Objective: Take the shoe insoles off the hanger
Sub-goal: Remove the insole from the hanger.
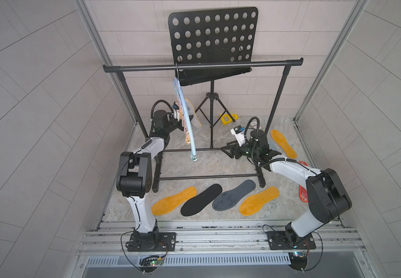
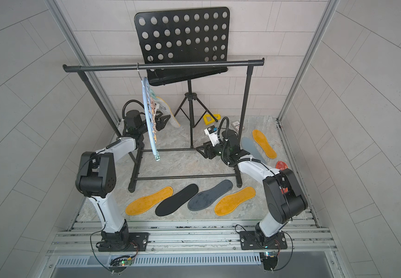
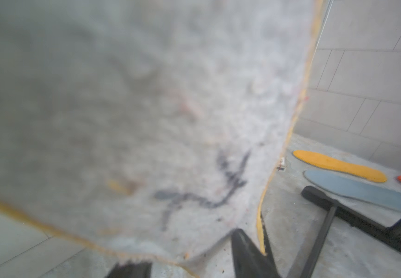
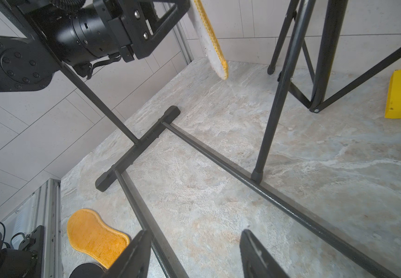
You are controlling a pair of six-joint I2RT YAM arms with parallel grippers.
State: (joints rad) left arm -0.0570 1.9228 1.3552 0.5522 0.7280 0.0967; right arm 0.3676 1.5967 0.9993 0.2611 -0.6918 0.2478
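Here, one fuzzy, yellow-edged insole (image 1: 193,113) on the arched pale-blue plastic hanger (image 1: 191,142).

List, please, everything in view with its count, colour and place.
table: 1, marbled grey, under everything.
rack: 1, black, mid-table.
hanger: 1, pale blue, on the rack bar.
hanging insole: 1, whitish with yellow rim, on the hanger.
yellow insoles: 3, mustard, two front row, one back right.
black insole: 1, black, front row.
grey insole: 1, dark grey, front row.
blue insole: 1, pale grey-blue, right side.
red insole: 1, red, right edge.
music stand: 1, black, behind the rack.
block: 1, yellow, back.
small box: 1, whitish, back right.
left gripper: 1, black, at the hanging insole.
right gripper: 1, black, open, over the table.
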